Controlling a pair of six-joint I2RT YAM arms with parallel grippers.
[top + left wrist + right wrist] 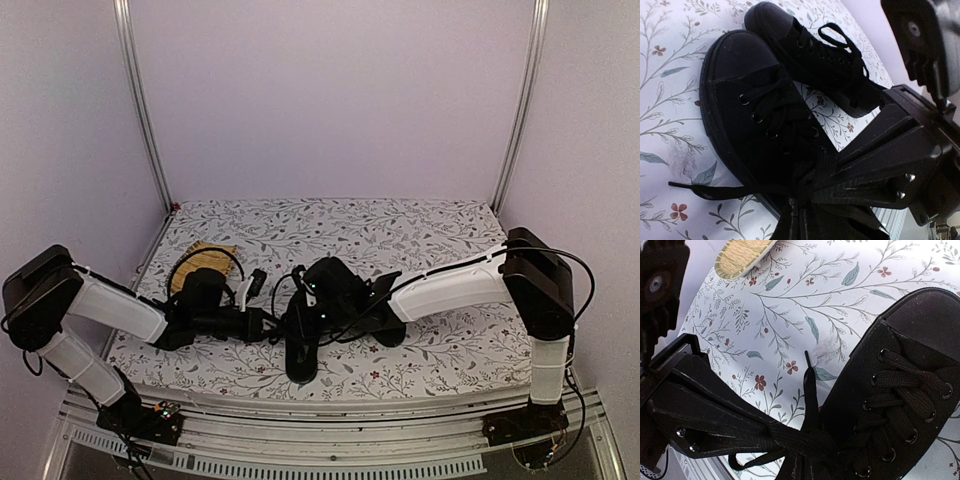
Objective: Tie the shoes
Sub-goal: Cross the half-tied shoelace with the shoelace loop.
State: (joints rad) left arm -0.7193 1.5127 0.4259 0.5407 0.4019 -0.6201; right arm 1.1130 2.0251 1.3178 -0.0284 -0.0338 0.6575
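Observation:
Two black canvas shoes lie on the floral cloth. The near shoe (300,358) (755,115) (910,390) is between both grippers; the other shoe (388,332) (820,55) lies to its right. My left gripper (270,322) (800,210) is shut on a black lace at the shoe's tongue. My right gripper (302,312) (807,462) is shut on the lace there too, meeting the left one. One loose lace end (810,382) (695,190) trails onto the cloth. The soles and insoles are hidden.
A yellow woven mat (200,262) (742,257) lies at the back left, behind my left arm. The floral cloth (400,230) covers the table, with white walls and metal posts (140,110) around it.

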